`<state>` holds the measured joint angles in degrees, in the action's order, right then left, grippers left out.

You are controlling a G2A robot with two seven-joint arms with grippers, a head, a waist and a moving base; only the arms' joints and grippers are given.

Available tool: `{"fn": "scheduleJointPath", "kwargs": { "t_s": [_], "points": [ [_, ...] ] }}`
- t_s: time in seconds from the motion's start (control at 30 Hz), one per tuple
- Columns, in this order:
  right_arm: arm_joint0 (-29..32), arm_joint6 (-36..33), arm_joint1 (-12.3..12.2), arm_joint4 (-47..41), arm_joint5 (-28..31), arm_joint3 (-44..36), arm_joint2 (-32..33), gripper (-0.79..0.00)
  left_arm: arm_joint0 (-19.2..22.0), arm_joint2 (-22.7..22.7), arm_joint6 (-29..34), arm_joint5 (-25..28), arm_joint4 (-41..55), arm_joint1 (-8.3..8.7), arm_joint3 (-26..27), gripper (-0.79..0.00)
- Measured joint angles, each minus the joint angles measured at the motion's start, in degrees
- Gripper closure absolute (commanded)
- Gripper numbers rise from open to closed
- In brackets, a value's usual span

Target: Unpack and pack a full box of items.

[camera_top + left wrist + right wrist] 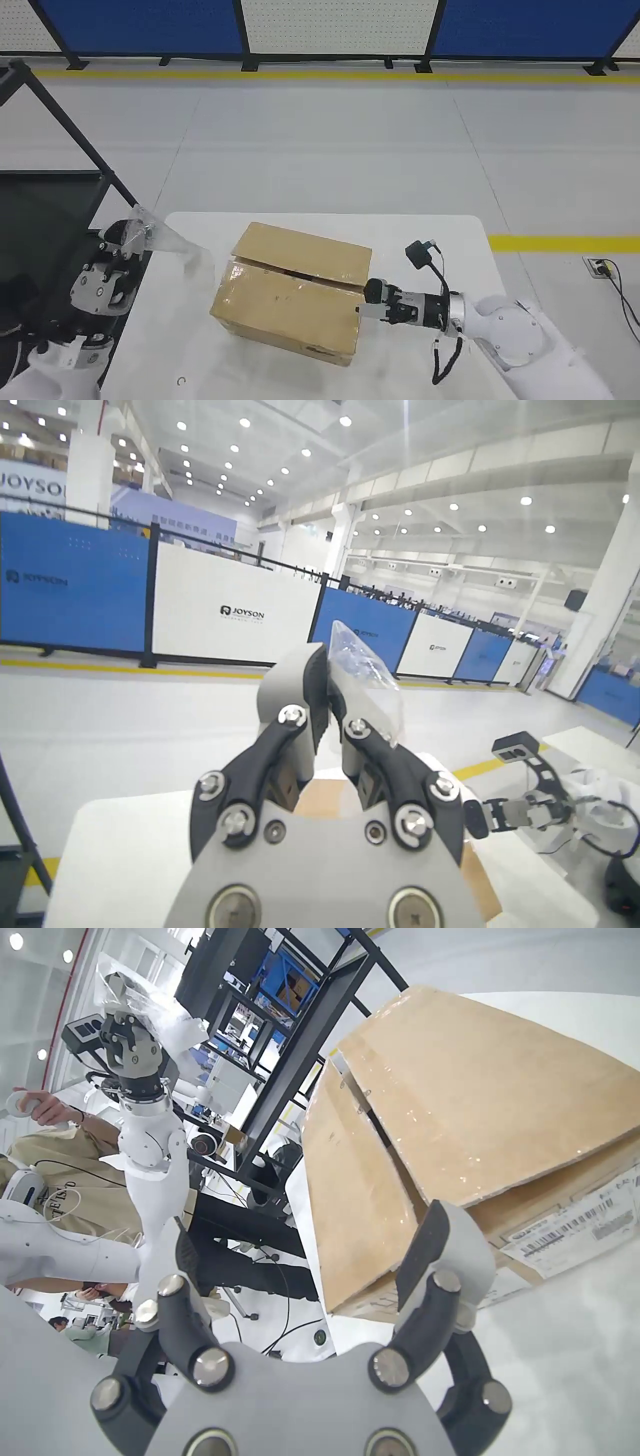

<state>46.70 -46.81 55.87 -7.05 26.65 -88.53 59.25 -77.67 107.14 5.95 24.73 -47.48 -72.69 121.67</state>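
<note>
Right pincer (306, 1218) gapes beside tan box (475, 1093) (taped flaps ajar).

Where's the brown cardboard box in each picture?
Top view: the cardboard box sits mid-table.
Left wrist view: a brown strip of it peeks out behind the left gripper.
Right wrist view: it looms just beyond the open jaws of the right gripper.
Shared landmark: the white table under it.

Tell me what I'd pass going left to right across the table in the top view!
Left tool pinching a clear plastic bag → cardboard box → right tool.
</note>
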Motion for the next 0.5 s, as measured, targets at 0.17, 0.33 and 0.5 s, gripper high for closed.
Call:
{"fn": "scheduleJointPath", "kwargs": {
  "t_s": [0.17, 0.33, 0.5],
  "points": [
    [0.01, 0.03, 0.00, 0.01, 0.01, -0.02, -0.01, -0.785, 0.03, 0.00, 1.01, -0.34, 0.76, 0.00, -0.03, 0.000],
    [1.23, 3.78, 0.57, -0.93, 0.60, -1.91, -0.71, -0.785, -0.02, -1.00, 1.05, -1.15, 1.81, -0.06, 0.26, 0.000],
    [1.74, 12.98, 2.34, -9.17, 1.50, -1.49, -2.72, -0.785, 2.63, -6.94, 1.21, -7.99, 2.35, -0.40, 1.24, 0.000]
  ]
}}
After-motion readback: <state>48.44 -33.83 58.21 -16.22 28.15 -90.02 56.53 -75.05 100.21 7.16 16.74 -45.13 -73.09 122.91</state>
